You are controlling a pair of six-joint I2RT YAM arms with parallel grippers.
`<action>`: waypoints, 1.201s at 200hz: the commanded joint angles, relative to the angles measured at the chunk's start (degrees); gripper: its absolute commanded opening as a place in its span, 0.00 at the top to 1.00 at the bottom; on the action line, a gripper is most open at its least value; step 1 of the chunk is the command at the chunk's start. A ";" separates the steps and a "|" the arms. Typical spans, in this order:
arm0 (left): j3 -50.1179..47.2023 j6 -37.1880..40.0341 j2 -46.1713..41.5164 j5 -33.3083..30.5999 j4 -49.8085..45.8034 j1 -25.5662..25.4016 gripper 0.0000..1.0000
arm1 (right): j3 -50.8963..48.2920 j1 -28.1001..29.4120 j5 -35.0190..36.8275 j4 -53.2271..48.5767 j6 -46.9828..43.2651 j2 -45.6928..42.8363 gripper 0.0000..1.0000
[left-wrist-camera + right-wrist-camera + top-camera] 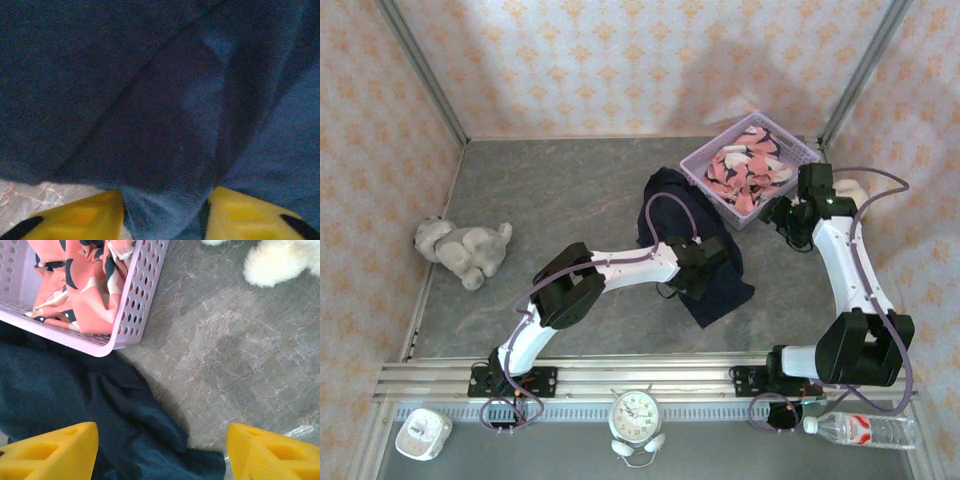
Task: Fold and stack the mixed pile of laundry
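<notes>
Ok so starting at the near side: the left gripper (165, 215) is down on the navy garment (718, 298). On its wrist cam the jaws have a ridge of the dark cloth bunched between them, touching both yellow pads (80, 215), so I'd call that a pinch on the fabric (how firm, can't say). The garment lies on the table (570, 200) with its long axis running near to far, slanting a bit left at the far end. The pinch sits roughly midway along it.

A bit further back, the right gripper (162, 450) hovers over bare table to the right of the garment, jaws wide apart with nothing in them. Just beyond is the lavender basket (135, 305), its near corner touching the navy cloth, with the pink print garment (75, 290) crumpled inside.

My guess is the left arm makes the fold, since the cloth is in its jaws. The pink one lies closest to the right arm.
</notes>
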 commanded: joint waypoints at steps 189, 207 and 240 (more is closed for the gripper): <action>-18.40 -15.06 -49.85 -12.51 -6.59 34.74 1.00 | -5.43 22.67 -14.54 23.17 6.69 17.93 0.35; -18.40 -14.80 -50.85 -13.04 -6.28 35.08 1.00 | -3.16 22.83 -15.70 26.56 7.53 24.02 0.35; -18.39 -14.66 -51.00 -13.16 -5.99 35.51 1.00 | 2.80 22.88 -17.87 30.84 9.86 32.34 0.72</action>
